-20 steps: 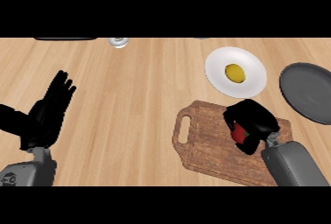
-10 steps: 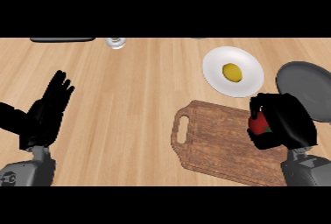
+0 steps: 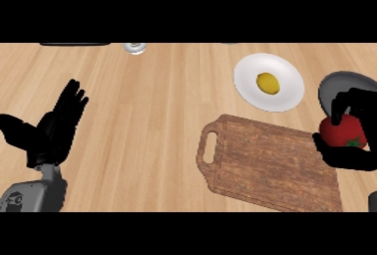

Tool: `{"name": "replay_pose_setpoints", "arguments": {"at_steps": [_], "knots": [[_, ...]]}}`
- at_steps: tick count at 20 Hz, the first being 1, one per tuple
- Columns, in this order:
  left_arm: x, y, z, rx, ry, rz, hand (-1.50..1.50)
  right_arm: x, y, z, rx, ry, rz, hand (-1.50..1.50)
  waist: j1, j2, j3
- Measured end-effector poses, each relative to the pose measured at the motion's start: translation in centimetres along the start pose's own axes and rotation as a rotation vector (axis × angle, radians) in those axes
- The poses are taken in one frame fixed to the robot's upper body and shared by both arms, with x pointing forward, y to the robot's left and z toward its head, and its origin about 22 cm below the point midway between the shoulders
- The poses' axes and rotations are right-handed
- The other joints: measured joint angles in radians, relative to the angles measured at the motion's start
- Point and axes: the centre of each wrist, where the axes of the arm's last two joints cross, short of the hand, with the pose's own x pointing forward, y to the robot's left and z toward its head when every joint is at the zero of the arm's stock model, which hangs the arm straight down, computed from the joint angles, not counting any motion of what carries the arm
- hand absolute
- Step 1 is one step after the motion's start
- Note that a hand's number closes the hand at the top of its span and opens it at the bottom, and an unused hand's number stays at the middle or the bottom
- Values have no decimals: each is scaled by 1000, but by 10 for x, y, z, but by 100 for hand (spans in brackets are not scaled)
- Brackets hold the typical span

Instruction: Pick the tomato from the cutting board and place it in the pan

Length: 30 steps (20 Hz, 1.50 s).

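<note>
Right hand (image 3: 344,149) at right edge, fingers curled round red tomato (image 3: 342,132), held above cutting board's (image 3: 265,164) far right corner, beside dark pan (image 3: 347,85). Left hand (image 3: 52,130) rests at left, fingers straight, spread. White plate (image 3: 270,82) behind board.

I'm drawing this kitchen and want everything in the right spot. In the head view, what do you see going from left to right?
Left robot hand, open with fingers up → small shaker at the far edge → cutting board → white plate with a yellow thing on it → right robot hand holding the tomato, by the pan.
</note>
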Motion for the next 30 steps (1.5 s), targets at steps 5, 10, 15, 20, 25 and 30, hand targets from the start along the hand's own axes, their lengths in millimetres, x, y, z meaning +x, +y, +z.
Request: {"name": "replay_pose_setpoints", "arguments": {"at_steps": [5, 10, 15, 20, 25, 30], "knots": [[1, -1, 2, -5, -5, 2, 0, -34, -12, -17, -55, 88, -42, 150, 6, 2, 0], [-1, 3, 4, -10, -5, 1, 0, -86, -6, -42, -89, 160, -75, 150, 12, 4, 1], [3, 1, 3, -16, -12, 4, 0, -146, -2, -58, -134, 216, -114, 150, 18, 6, 1], [9, -1, 1, -21, -14, 5, 0, -199, 15, -67, -144, 230, -144, 150, 23, 8, 2], [14, -7, -2, -29, -25, 5, 0, -224, 45, -75, -114, 195, -184, 150, 31, 11, 3], [12, -7, 0, -46, -29, 1, 0, -237, 79, -73, -80, 175, -198, 150, 45, 16, 3]]}}
